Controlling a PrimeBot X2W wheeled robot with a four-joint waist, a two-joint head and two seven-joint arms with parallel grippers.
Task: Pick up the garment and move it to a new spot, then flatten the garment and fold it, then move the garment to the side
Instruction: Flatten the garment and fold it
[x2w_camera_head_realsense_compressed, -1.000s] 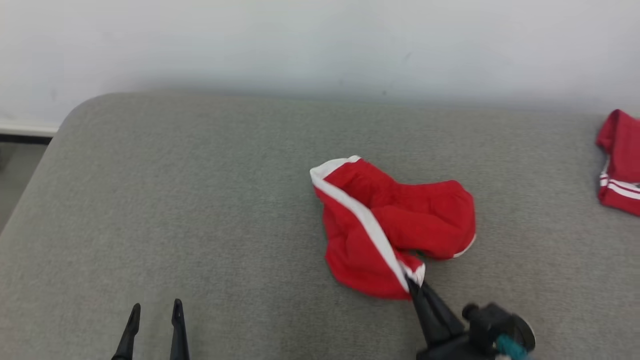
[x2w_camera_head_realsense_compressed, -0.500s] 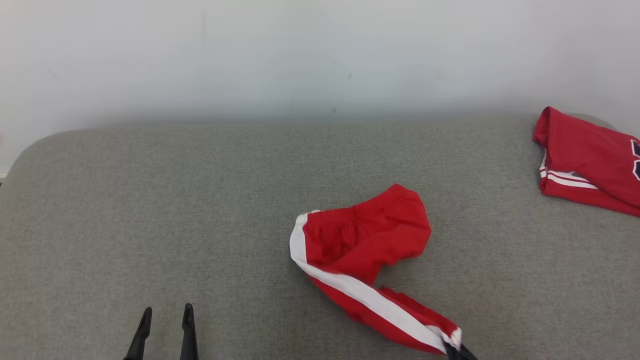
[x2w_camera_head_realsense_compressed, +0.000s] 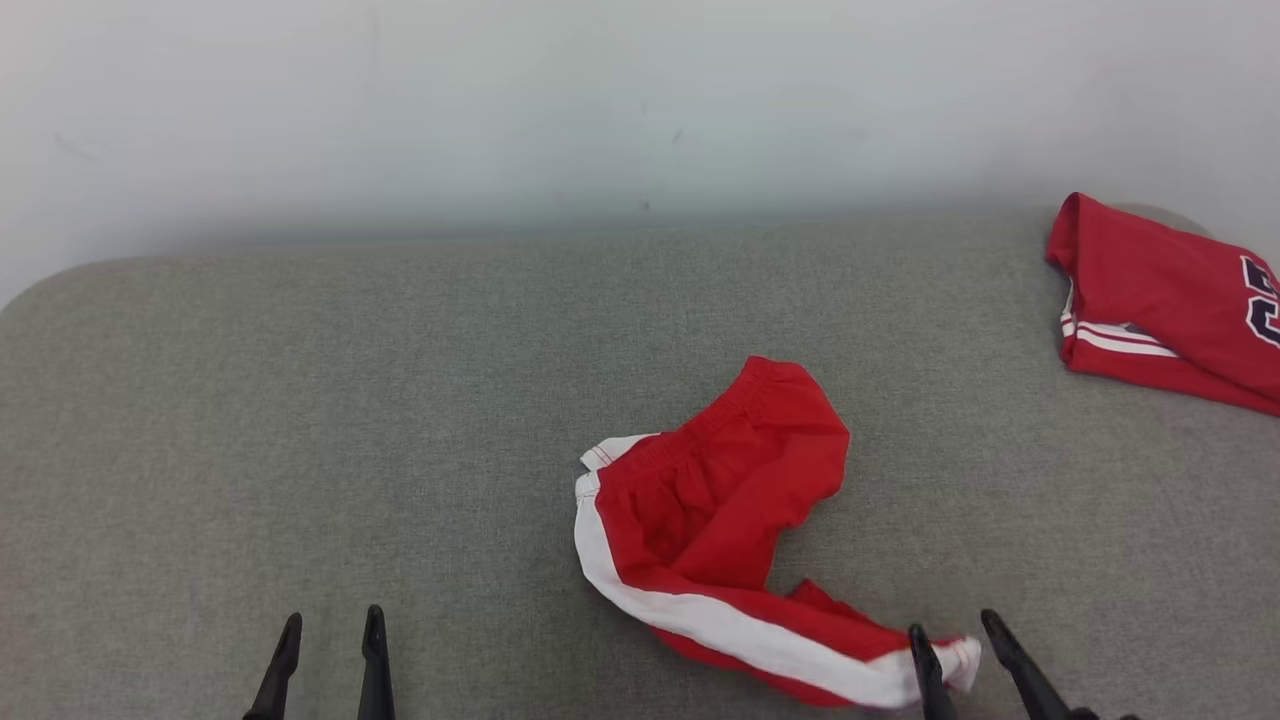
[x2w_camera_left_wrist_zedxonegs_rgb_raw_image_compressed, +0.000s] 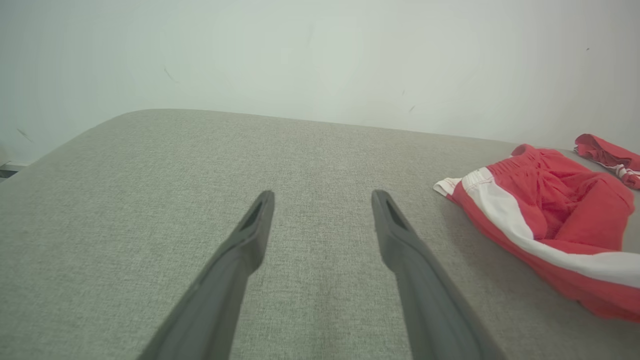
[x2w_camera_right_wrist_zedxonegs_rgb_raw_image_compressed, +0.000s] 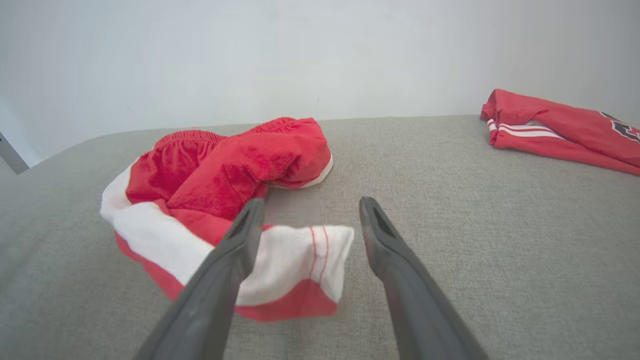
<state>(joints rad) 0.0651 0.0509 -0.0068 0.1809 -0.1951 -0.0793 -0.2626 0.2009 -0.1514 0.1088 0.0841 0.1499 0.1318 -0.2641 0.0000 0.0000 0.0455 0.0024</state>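
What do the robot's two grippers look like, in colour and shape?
The left gripper and right gripper look alike: each has two long, slim fingers of matte dark grey, almost black, tapering to narrow tips, with a shallow elongated recess on the inner side near each tip.

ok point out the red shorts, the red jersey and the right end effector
red shorts (x2w_camera_head_realsense_compressed: 720, 490): head view, red fabric below the waistband
red jersey (x2w_camera_head_realsense_compressed: 1150, 290): head view, its plain red top panel
right end effector (x2w_camera_right_wrist_zedxonegs_rgb_raw_image_compressed: 311, 201): right wrist view, midway between its open fingertips
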